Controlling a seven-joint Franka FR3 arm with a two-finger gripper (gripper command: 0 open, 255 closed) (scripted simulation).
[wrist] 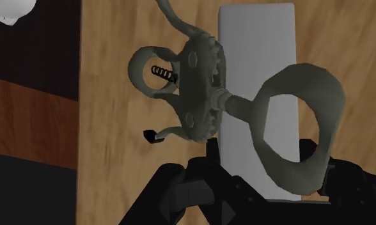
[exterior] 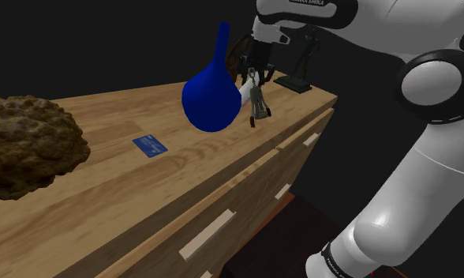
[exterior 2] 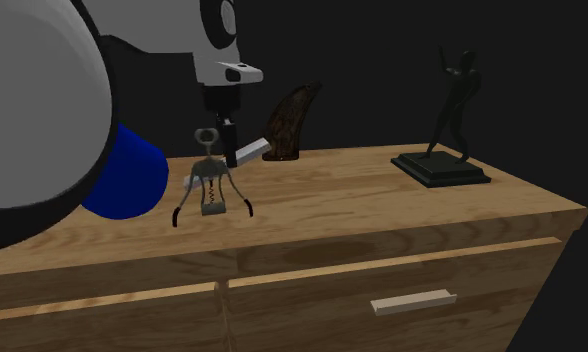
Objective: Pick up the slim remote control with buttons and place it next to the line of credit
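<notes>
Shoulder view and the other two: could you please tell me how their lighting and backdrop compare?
Shoulder view: dim, the wooden top against a black area, the blue vase the most vivid thing. Second exterior view: equally dim, the dark statue barely stands out from the black backdrop. Wrist view: brighter, the corkscrew looms large in front of the white remote.

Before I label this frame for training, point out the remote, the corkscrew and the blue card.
remote [wrist: 257, 57]: wrist view, its pale flat face.
corkscrew [exterior 2: 212, 182]: second exterior view, its central stem.
blue card [exterior: 148, 145]: shoulder view, middle of its face.
</notes>
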